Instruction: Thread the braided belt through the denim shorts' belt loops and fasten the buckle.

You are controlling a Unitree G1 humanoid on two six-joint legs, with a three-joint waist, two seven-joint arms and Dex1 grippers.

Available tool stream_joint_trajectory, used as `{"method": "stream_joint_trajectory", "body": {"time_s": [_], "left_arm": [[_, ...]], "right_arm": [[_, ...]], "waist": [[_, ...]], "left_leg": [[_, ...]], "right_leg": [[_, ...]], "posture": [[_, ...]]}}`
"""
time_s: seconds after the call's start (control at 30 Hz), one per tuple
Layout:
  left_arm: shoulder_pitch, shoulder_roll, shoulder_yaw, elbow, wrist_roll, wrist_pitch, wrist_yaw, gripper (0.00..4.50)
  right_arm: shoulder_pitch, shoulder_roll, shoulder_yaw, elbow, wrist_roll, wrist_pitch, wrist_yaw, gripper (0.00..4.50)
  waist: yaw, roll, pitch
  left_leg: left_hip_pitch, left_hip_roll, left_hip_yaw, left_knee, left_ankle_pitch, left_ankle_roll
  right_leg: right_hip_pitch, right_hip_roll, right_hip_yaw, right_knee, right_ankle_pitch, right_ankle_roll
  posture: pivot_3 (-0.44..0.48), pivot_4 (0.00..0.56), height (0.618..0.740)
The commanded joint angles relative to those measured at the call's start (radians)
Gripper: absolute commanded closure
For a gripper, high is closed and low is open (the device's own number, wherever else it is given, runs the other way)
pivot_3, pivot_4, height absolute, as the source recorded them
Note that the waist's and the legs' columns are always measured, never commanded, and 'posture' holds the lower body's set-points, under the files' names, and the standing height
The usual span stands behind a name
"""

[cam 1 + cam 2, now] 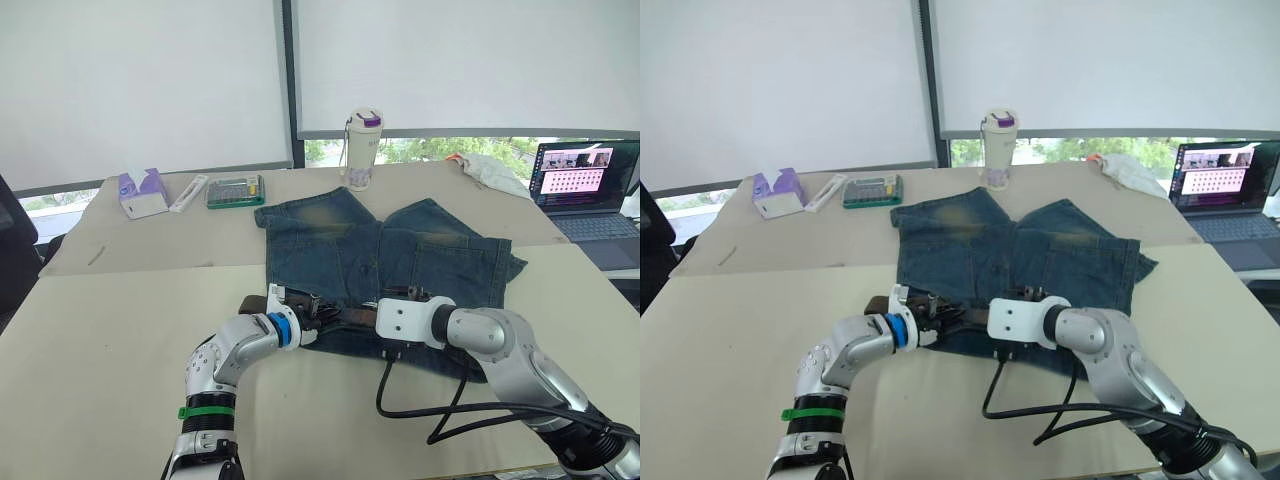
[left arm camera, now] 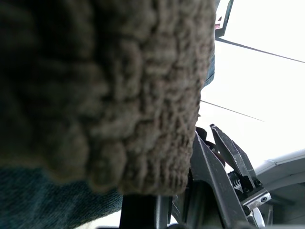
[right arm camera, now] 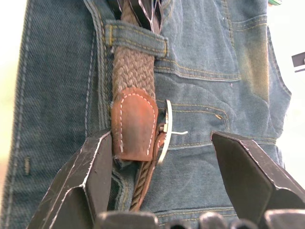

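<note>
The denim shorts (image 1: 385, 240) lie flat on the table with the waistband toward me. Along the waistband runs the braided belt (image 3: 135, 71), passing under one of the belt loops (image 3: 136, 42). Its brown leather tip lies beside the silvery buckle (image 3: 167, 129). My right gripper (image 3: 161, 138) is open, one finger on each side of the tip and buckle. From the other side, my left gripper (image 1: 322, 314) reaches the waistband and looks shut on the belt just past that loop. The belt's weave hangs close before the left wrist camera (image 2: 105, 95).
At the back of the table stand a white tumbler (image 1: 363, 150), a purple tissue box (image 1: 142, 193) and a green case (image 1: 236, 190). A laptop (image 1: 590, 190) sits at the far right beside a white cloth (image 1: 495, 172). Black cables (image 1: 430, 405) trail under my right arm.
</note>
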Motion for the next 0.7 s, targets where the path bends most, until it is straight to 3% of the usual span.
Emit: {"method": "stream_joint_trajectory", "body": {"time_s": [0.03, 0.47, 0.5, 0.7], "left_arm": [[-0.008, -0.015, -0.006, -0.031, -0.024, 0.009, 0.008, 4.50], [-0.008, -0.024, -0.002, -0.039, -0.024, 0.008, 0.025, 4.50], [-0.008, -0.024, -0.003, -0.037, -0.024, 0.007, 0.025, 4.50], [-0.012, -0.021, -0.005, -0.029, -0.024, 0.005, 0.020, 4.50]], "right_arm": [[-0.024, 0.012, -0.031, -0.004, -0.023, -0.039, -0.031, 0.99], [-0.046, 0.042, -0.046, 0.004, -0.042, -0.108, -0.057, 0.99], [-0.046, 0.038, -0.043, 0.005, -0.043, -0.118, -0.055, 1.49], [-0.030, 0.019, -0.016, 0.010, -0.057, -0.165, -0.022, 3.51]], "waist": [[0.000, 0.000, 0.000], [0.000, 0.000, 0.000], [0.000, 0.000, 0.000], [0.000, 0.000, 0.000]], "left_leg": [[0.000, 0.000, 0.000, 0.000, 0.000, 0.000], [0.000, 0.000, 0.000, 0.000, 0.000, 0.000], [0.000, 0.000, 0.000, 0.000, 0.000, 0.000], [0.000, 0.000, 0.000, 0.000, 0.000, 0.000]], "right_leg": [[0.000, 0.000, 0.000, 0.000, 0.000, 0.000], [0.000, 0.000, 0.000, 0.000, 0.000, 0.000], [0.000, 0.000, 0.000, 0.000, 0.000, 0.000], [0.000, 0.000, 0.000, 0.000, 0.000, 0.000]], "posture": [[0.000, 0.150, 0.740], [0.000, 0.150, 0.740], [0.000, 0.150, 0.740], [0.000, 0.150, 0.740]]}}
